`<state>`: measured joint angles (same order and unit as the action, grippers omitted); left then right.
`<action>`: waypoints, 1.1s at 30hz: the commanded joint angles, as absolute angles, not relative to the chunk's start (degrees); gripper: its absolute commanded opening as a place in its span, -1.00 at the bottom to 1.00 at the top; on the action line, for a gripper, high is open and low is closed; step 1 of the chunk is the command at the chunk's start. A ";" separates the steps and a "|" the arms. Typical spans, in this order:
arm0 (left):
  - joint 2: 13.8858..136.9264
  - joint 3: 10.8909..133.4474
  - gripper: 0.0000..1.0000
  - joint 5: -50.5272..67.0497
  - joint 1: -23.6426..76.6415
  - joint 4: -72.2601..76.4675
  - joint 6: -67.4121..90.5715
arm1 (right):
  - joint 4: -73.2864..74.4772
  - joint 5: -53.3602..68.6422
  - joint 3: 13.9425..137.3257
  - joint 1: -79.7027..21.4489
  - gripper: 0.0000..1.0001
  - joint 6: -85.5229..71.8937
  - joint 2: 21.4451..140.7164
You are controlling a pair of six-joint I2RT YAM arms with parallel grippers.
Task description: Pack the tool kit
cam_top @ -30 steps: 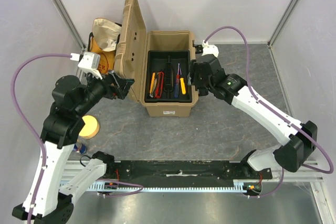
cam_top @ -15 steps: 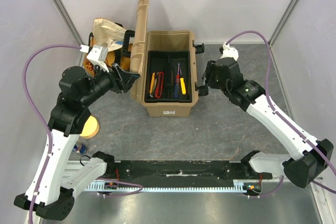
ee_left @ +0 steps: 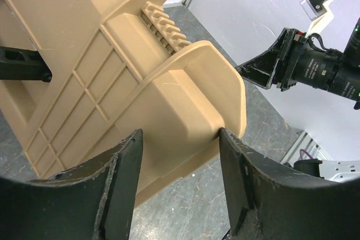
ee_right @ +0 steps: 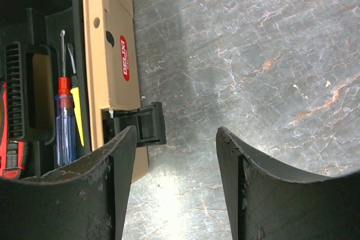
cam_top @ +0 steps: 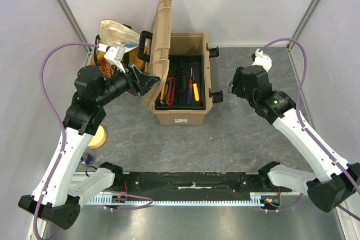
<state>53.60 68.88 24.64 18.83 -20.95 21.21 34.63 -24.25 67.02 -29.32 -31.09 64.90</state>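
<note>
The tan ribbed toolbox (cam_top: pixel 180 114) stands mid-table. Its black inner tray (cam_top: pixel 181 63) holds a red-handled tool (cam_top: pixel 171 90) and a yellow-handled one (cam_top: pixel 195 92). The lid (cam_top: pixel 161 32) stands upright and leans over the box, its black handle (cam_top: pixel 144 46) on the left face. My left gripper (cam_top: pixel 147 84) is open against the lid's outer face. In the left wrist view the lid (ee_left: pixel 140 82) fills the frame, with a corner between the open jaws (ee_left: pixel 180 136). My right gripper (cam_top: pixel 234 87) is open and empty, right of the box. The right wrist view (ee_right: pixel 176 130) shows the side latch (ee_right: pixel 140 125).
An orange-yellow cloth bag (cam_top: pixel 112 43) lies behind the lid at the back left. A yellow round object (cam_top: pixel 95 136) and a small blue one (cam_top: pixel 87 157) sit by the left arm's base. A black rail (cam_top: pixel 191 186) runs along the near edge. Metal posts (cam_top: pixel 67 9) stand at the corners.
The lid has tipped further right from standing open near upright, and leans over the box, with my left gripper following it rightward. My right gripper has drawn back to the right.
</note>
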 commanded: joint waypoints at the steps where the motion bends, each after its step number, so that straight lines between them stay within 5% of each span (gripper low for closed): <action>1: 53.53 67.15 0.34 26.18 18.37 -15.66 22.59 | 35.16 -24.26 65.48 -28.39 0.31 -33.04 62.84; 13: 47.55 60.82 0.79 34.00 18.37 -8.00 25.40 | 35.60 -16.27 63.72 -26.45 0.59 -35.86 56.61; 33: 53.43 56.96 0.76 26.89 20.38 -11.00 19.60 | 22.78 -5.63 52.14 -24.44 0.78 -39.28 53.09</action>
